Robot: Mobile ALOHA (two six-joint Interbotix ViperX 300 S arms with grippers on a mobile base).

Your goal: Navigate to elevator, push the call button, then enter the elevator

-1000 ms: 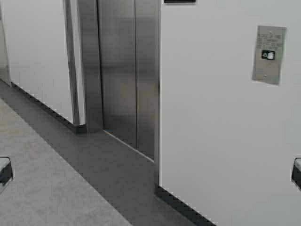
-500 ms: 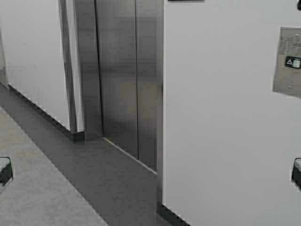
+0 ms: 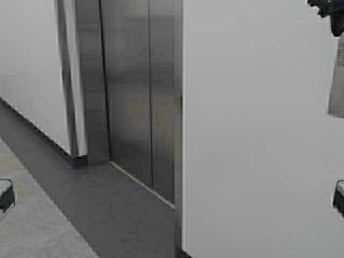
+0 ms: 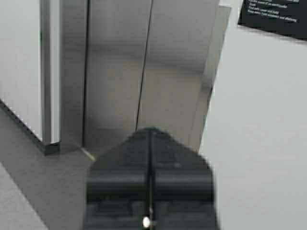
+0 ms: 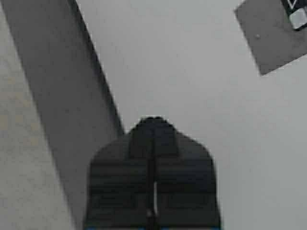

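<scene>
Left pincer [image 4: 149, 139]: closest to the lens in the left wrist view, fingers pressed together along a thin centre line, nothing between them; it points at the steel doors.
Right pincer [image 5: 152, 125]: fingers likewise closed tight on nothing, aimed at the white wall just short of the silver plate.
Arms in the high view: only a dark corner of each shows at the left and right edges, low down; a further dark part sits in the top right corner.
Floor [image 3: 37, 226]: pale speckled surface nearest the robot, then a darker grey band running along the wall foot to the door sill.
White wall [image 3: 252, 134]: plain, matt, fills the right half of the high view, with a dark skirting at its base.
Call button [image 5: 298, 18]: a small pale square in a dark surround on the silver plate [image 5: 273, 36], on the white wall right of the doors; in the high view only the plate's edge shows at the right margin.
Writing: a black sign [image 4: 276, 17] with white lines of text hangs on the wall by the door frame; too blurred to read.
Elevator [image 3: 137, 102]: brushed steel double doors, shut, centre seam upright, recessed in a steel frame left of the white wall; farthest from the robot.
</scene>
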